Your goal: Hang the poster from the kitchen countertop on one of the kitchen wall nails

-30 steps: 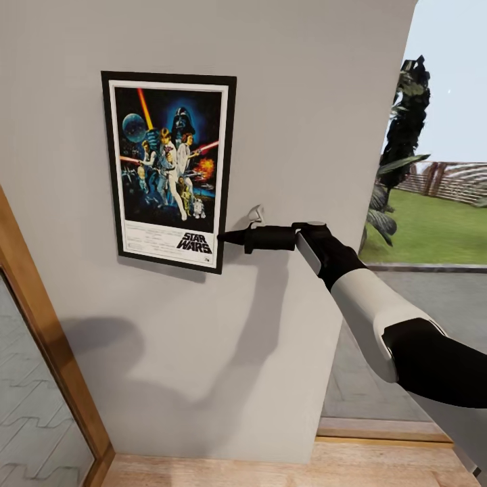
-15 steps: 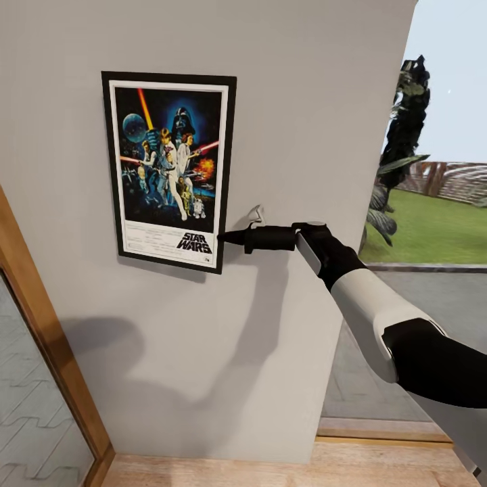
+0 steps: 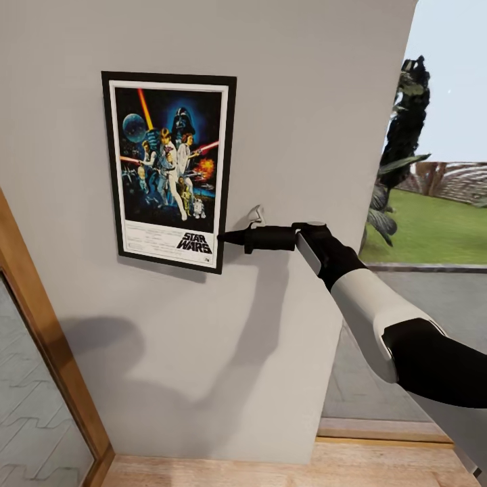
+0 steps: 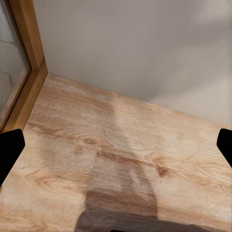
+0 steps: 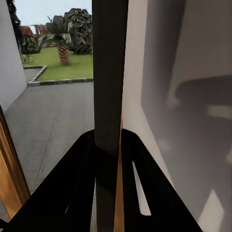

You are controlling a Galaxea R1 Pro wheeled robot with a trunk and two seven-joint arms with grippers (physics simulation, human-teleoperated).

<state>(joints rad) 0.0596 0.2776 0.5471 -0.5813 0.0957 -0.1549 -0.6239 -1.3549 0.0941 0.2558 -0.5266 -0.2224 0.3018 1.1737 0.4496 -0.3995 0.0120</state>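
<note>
Nothing has shifted except the camera slightly: the poster [image 3: 169, 170] is held just off the grey wall [image 3: 311, 101], its lower right edge pinched by the right end effector [image 3: 223, 237], holding it beside a wall nail.

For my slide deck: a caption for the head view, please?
Right gripper pinches the lower right edge of the poster, held just off the grey wall.
</note>
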